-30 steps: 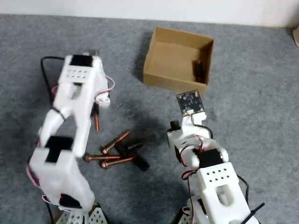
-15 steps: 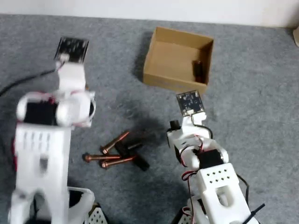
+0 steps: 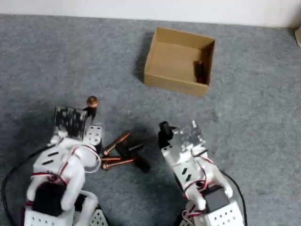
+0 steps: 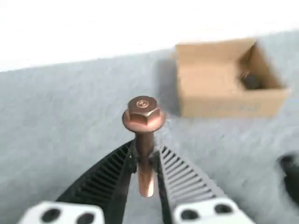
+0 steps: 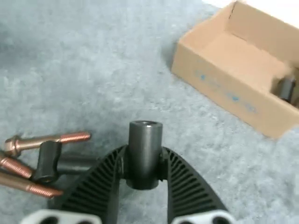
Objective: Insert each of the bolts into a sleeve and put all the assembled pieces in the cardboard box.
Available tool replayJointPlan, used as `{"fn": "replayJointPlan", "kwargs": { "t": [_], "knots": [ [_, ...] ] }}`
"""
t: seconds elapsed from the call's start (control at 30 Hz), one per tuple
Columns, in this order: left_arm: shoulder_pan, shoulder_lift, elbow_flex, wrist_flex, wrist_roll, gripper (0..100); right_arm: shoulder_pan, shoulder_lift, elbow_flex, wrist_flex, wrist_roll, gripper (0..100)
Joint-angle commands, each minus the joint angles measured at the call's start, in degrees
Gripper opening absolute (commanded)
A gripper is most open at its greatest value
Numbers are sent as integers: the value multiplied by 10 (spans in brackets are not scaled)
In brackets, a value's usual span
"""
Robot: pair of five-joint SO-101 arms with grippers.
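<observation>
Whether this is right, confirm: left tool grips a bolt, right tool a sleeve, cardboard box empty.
Not empty: the high view shows a dark piece inside the cardboard box. The left tool does grip a bolt, the right tool a sleeve.

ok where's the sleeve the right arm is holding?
The sleeve stands upright in the right gripper, in the high view just right of the loose bolts, nearer than the cardboard box.

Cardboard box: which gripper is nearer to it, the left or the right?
Right. The right gripper, holding a sleeve, is a short way from the cardboard box's near wall; the left gripper, holding a bolt, is farther off, across the loose bolts.
</observation>
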State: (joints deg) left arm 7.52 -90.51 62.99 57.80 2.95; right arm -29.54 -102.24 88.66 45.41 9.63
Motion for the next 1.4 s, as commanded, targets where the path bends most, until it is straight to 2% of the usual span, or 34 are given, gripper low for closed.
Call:
{"fn": "replayJointPlan", "kwargs": {
  "t": [0.0,0.13,0.2,0.27,0.5,0.7,0.93,1.13,1.37],
  "knots": [
    [56,-56,59,-156,144,5,-18,-22,-14,17,10,5],
    [105,-89,161,-321,253,5,-40,-30,-19,18,10,5],
    [131,-104,207,-385,259,5,-52,-33,-21,18,10,5],
    [154,-120,238,-417,259,5,-61,-32,-22,18,11,5],
    [227,-141,262,-420,264,6,-63,-32,-23,18,12,5],
    [275,-140,262,-363,264,6,-62,-32,-23,18,13,5],
    [271,-140,259,-308,262,6,-61,-32,-23,18,13,5],
    [214,-140,256,-309,262,6,-61,-32,-23,18,13,5],
    [209,-140,241,-302,264,6,-61,-32,-31,18,14,5]
  ]
}}
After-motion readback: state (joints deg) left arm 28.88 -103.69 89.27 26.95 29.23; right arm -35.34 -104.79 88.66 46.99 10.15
